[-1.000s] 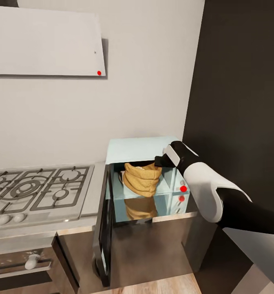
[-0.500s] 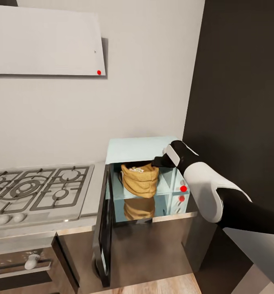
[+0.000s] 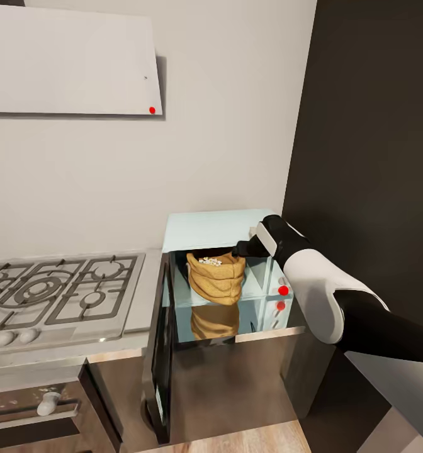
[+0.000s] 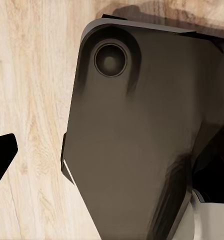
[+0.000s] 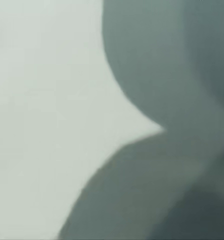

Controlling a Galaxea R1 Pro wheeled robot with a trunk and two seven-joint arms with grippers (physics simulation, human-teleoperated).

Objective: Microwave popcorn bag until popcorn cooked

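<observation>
The pale mint microwave [image 3: 218, 226] stands on the countertop [image 3: 150, 284] with its dark glass door [image 3: 161, 358] swung open to the left. Inside, the tan popcorn bag [image 3: 216, 284] sits upright on the microwave floor, with whitish popcorn [image 3: 209, 260] showing in its mouth. My right gripper [image 3: 242, 248] hovers at the upper right of the opening, just beside the bag's rim, holding nothing. The right wrist view is a blurred pale surface with a dark shape. In the left wrist view a black fingertip [image 4: 2, 156] hangs over wood floor.
A steel gas hob [image 3: 54, 292] lies left of the microwave, with the built-in oven [image 3: 35, 402] below it. A white hood [image 3: 67, 63] hangs on the wall above. A dark tall panel [image 3: 375, 157] bounds the right side. The open door juts out toward me.
The bag was tilted and raised against my right gripper. It has dropped and settled upright on the microwave floor, free of the gripper, which stayed almost in place.
</observation>
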